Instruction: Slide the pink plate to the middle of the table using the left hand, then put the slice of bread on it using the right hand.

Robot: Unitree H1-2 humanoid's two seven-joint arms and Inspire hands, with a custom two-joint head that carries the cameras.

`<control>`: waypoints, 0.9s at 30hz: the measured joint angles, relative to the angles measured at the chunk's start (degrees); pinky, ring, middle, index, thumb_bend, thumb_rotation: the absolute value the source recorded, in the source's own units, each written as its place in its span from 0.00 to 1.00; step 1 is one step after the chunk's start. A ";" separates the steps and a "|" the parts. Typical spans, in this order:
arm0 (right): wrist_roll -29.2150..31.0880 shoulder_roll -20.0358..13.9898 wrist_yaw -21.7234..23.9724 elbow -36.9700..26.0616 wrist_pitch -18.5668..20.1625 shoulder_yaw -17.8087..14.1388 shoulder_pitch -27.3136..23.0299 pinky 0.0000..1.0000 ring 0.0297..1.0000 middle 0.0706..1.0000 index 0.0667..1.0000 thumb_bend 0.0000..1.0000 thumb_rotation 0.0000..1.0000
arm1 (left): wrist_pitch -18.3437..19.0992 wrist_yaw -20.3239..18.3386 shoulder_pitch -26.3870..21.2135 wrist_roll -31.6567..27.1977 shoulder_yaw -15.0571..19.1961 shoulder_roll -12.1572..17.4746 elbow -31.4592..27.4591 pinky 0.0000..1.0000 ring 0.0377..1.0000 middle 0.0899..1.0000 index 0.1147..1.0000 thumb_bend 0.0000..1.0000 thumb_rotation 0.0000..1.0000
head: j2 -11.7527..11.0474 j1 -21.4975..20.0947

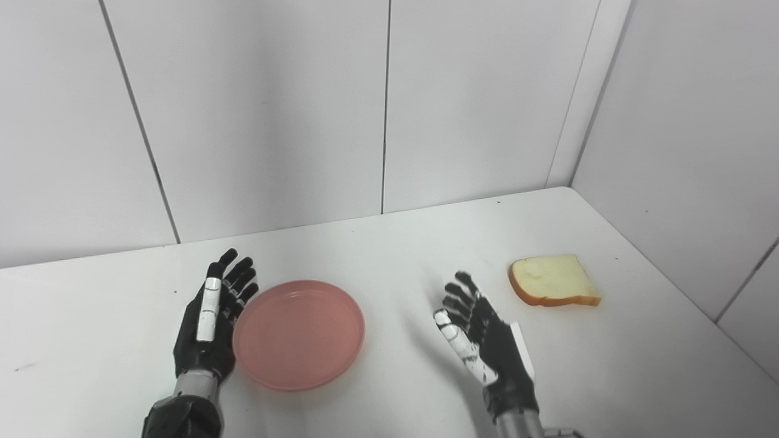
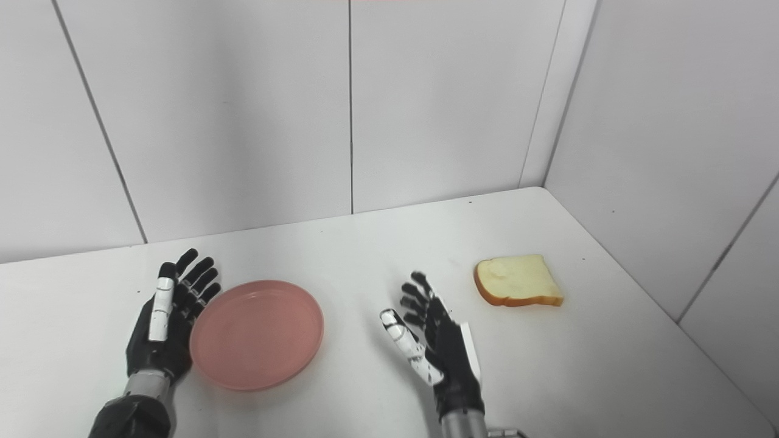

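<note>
While both views agree, left hand (image 1: pixel 210 322) against pink plate (image 1: pixel 298 333)

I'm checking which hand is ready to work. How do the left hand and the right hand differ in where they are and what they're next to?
The left hand sits right against the left rim of the pink plate, while the right hand stands apart from both the plate and the slice of bread. The left hand lies near the table's left side; the right hand is nearer the middle, with the bread beyond it to the right. Both are open, fingers spread, holding nothing.

No readable text or markings anywhere.
</note>
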 measured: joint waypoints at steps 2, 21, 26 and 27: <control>-1.26 -2.82 1.03 -2.45 4.57 -0.96 -2.29 0.87 0.91 0.91 0.97 0.93 0.53 | -0.09 -0.10 -0.01 -0.03 0.04 0.00 0.01 0.92 0.88 0.82 0.82 0.86 0.70 | 0.09 0.00; -13.16 -33.48 25.71 -4.27 16.51 -5.41 -12.94 0.91 1.00 1.00 0.96 1.00 0.41 | -0.93 -0.53 -0.99 0.03 -0.02 -0.35 1.92 0.89 0.88 0.81 0.81 0.89 0.69 | -0.09 0.00; -16.50 -43.46 31.46 0.64 16.24 -3.35 -15.88 0.99 1.00 1.00 0.98 1.00 0.45 | -0.93 -0.53 -0.93 0.00 0.01 -0.44 1.86 0.90 0.88 0.81 0.81 0.88 0.69 | 0.09 0.09; -16.88 -46.33 32.88 1.59 15.88 -2.17 -16.11 1.00 1.00 1.00 0.98 1.00 0.46 | -0.94 -0.53 -0.92 0.00 0.01 -0.44 1.85 0.90 0.88 0.81 0.81 0.88 0.69 | 0.09 0.09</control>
